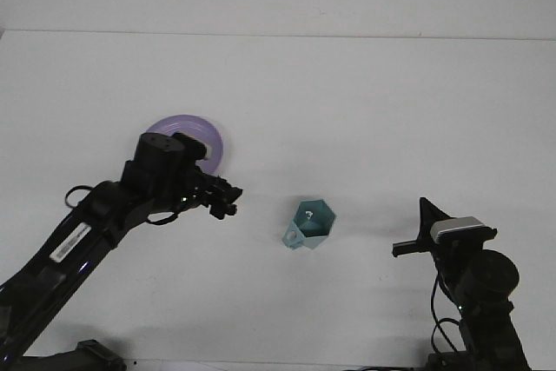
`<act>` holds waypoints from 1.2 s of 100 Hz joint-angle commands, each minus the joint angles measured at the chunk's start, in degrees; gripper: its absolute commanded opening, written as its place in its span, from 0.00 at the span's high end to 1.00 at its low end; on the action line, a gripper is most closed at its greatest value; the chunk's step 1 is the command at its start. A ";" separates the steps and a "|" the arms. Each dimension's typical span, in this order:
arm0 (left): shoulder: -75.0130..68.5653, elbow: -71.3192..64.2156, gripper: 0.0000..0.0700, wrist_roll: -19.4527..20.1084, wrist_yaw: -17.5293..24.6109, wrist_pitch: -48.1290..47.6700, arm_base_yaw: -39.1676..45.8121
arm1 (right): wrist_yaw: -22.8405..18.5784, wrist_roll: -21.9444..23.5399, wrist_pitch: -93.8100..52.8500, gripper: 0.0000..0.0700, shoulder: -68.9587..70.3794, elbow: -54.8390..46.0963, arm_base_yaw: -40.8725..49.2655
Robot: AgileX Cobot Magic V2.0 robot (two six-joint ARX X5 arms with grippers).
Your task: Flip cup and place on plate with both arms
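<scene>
Item: my right gripper (408,248), low at the table's near right edge, well apart from everything; empty, but whether open or closed cannot be told. Item: teal cup (309,225), upside down on the white table (365,110), untouched. Item: my left gripper (228,202), extended just left of the cup; grip state unclear. Item: purple plate (215,138), farther back, partly hidden behind my left arm.

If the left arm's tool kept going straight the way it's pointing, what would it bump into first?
Probably the teal cup. The left tool points right and slightly down across the table, with nothing between them. Its height above the table is unclear from this view, so it might pass over the cup.
</scene>
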 commanded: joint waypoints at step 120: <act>41.40 28.55 0.58 -0.09 -1.05 -13.42 -16.59 | -0.13 2.12 0.96 1.00 0.22 0.35 0.02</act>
